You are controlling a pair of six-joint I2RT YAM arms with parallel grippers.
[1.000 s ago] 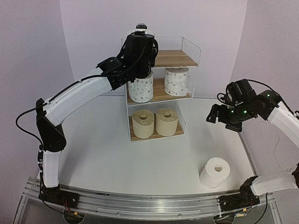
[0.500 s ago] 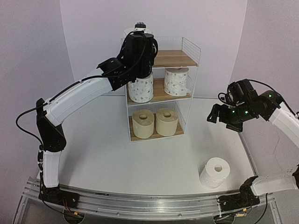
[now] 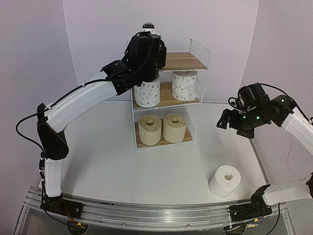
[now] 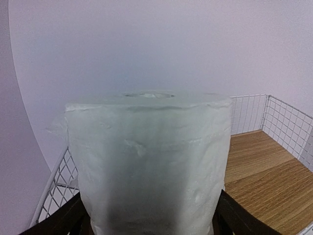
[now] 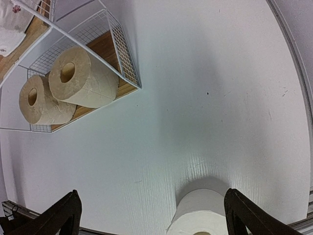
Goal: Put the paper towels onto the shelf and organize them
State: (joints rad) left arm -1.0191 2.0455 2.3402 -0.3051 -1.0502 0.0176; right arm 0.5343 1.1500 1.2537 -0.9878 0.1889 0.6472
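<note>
The left end effector, opening around a plain white roll, is holding steady at the shelf top tier, upper centre — release looks near. The right end effector gapes empty above the last roll — lower right of the worktop.

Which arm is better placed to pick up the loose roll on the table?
The right. The right gripper hangs open above the table, close to the loose roll. The left gripper is opening around another white roll up at the shelf's top board.
</note>
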